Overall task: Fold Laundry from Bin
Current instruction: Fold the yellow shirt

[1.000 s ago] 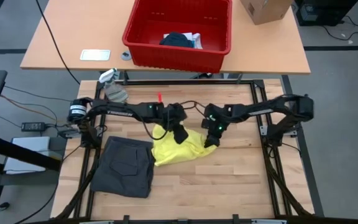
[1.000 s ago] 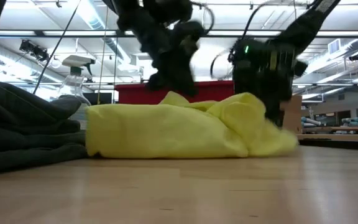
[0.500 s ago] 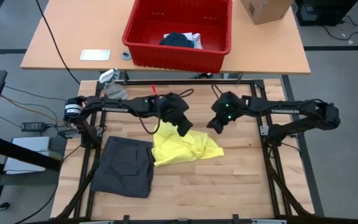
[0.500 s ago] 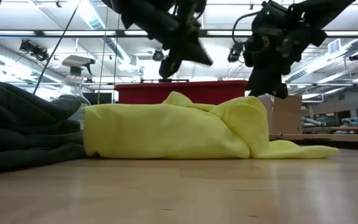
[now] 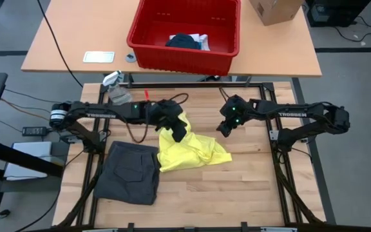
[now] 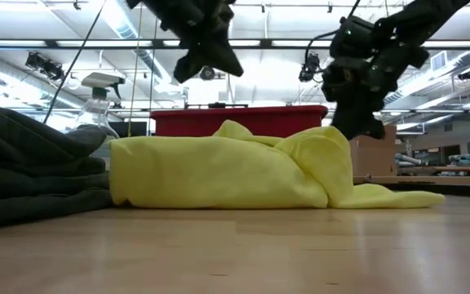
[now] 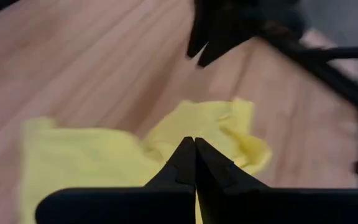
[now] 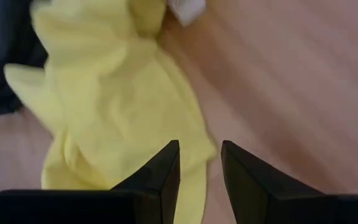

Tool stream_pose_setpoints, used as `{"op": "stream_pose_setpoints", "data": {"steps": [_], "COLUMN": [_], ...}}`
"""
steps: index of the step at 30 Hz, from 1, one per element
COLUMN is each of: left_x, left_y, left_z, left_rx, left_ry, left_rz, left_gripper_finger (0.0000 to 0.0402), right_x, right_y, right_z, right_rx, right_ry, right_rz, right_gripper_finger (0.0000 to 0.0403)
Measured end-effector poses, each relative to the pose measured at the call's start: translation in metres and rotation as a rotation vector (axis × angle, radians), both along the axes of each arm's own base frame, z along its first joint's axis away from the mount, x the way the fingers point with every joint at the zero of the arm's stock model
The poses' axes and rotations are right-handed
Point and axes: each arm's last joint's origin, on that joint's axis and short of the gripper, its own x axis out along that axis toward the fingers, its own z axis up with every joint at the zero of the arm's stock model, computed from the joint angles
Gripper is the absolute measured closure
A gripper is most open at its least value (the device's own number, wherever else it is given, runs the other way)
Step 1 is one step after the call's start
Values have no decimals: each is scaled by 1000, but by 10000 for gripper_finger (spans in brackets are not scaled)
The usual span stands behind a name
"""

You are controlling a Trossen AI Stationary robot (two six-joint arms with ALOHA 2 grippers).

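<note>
The bright yellow garment lies bunched and partly folded on the wooden table, also in the low view. My left gripper is shut and empty, raised above the garment's far left part. My right gripper is open and empty, raised over the garment's far right edge. The dark grey garment lies folded on the table at the near left. The red bin stands on the far table, with a dark garment and a white one inside.
A spray bottle sits at the table's far left corner. A brown cardboard box stands right of the bin. Bare wood lies near and right of the yellow garment.
Both grippers have risen off the yellow garment. My left gripper has gone up and toward the table's left edge. My right gripper has gone up and toward the far right. The garment's right flap has dropped and now lies spread flat on the table.
</note>
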Motion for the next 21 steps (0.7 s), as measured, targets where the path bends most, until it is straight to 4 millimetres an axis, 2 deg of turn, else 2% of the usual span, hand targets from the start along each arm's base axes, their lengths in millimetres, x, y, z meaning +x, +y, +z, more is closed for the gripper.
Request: {"op": "stream_pose_setpoints", "data": {"steps": [4,8,13,18,21], "left_x": [-13,-22,-18,-9,5], "left_y": [-8,-4,-4,-1,2], "left_z": [-32,-63,-71,-83,-92], "left_rx": [-72,-192,-228,-200,-248], "left_ry": [-120,-196,-242,-204,-215], "left_rz": [35,132,154,189,135], "left_gripper_finger": [394,380,337,273,251], "right_x": [-4,-3,8,21,27], "right_y": [10,25,38,47,48], "right_z": [-13,-14,-8,-2,5], "right_rx": [84,122,108,-83,-129], "right_ry": [40,31,-69,-223,-312], "right_rz": [-44,-52,17,222,239], "right_gripper_finger": [277,277,277,277,277]}}
